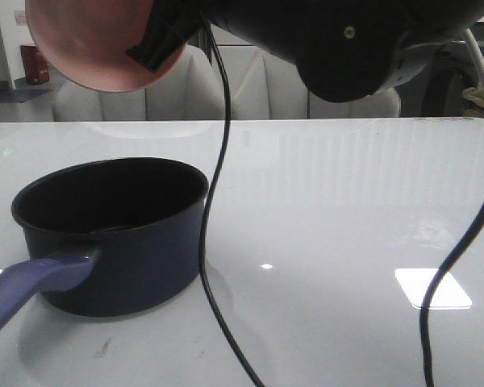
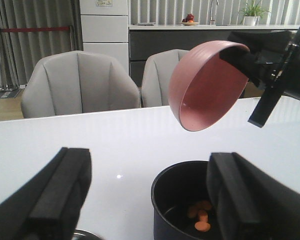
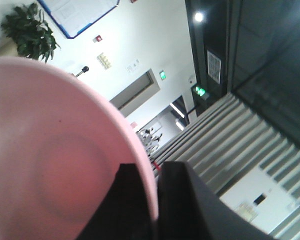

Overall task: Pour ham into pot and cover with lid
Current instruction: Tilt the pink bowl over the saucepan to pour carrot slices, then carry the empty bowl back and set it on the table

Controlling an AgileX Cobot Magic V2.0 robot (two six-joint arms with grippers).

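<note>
Your left tool (image 2: 145, 200), fingers spread and empty, hovers just short of the pot (image 1: 113, 234) on the counter (image 1: 347, 201). Above the pot, your right tool (image 2: 250, 60) pinches the rim of the tipped pink bowl (image 2: 202, 87); the ham (image 2: 200, 217) already lies inside the pot. Pouring looks done, so you next set the bowl down beside the pot and fetch the lid, partly seen here.

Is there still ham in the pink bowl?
No, the tipped bowl held by the right claw looks empty inside, and the ham slices lie on the bottom of the pot.
</note>
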